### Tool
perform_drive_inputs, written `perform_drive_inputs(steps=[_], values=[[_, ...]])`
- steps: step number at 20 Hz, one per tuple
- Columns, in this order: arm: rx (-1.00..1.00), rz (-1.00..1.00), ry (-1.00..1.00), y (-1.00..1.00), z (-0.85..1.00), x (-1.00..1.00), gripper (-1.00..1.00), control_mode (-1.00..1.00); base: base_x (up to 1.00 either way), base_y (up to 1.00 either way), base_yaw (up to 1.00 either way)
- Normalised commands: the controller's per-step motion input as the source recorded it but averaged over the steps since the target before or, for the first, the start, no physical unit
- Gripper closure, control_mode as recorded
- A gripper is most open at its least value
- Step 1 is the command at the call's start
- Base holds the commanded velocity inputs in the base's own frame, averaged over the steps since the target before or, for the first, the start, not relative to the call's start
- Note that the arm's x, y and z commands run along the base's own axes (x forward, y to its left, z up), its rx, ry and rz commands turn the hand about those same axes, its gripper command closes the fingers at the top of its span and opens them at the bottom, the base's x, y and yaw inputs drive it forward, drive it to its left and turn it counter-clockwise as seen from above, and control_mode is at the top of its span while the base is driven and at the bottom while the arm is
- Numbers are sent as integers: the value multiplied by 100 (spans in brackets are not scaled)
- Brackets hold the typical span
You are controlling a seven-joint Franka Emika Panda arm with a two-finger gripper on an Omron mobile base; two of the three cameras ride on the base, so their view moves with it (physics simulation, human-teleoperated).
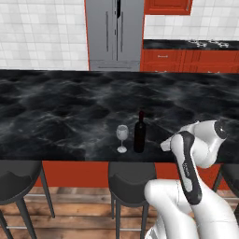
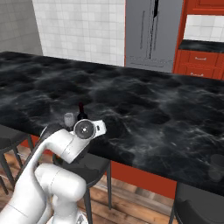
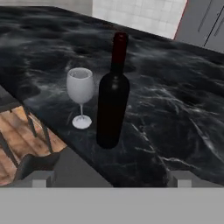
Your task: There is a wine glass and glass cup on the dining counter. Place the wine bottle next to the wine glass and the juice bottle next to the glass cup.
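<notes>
Standing upright on the dining counter (image 1: 56,107) near its front edge, the wine bottle (image 3: 112,94) is just beside the wine glass (image 3: 80,94), apart from it, so that half of the task looks done. The gripper (image 3: 111,178) faces the bottle with its fingers spread wide and nothing between them, released and clear of the bottle. Judging from this, the juice bottle and the glass cup remain: the juice bottle has yet to be fetched and set next to the cup.
</notes>
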Motion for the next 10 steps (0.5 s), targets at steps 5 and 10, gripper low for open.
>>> perform_drive_inputs(steps=[5,10], values=[[0,-21,0,0,33,-63,-100,-100,0,0,0],[0,-19,3,0,39,-54,-100,-100,0,0,0]])
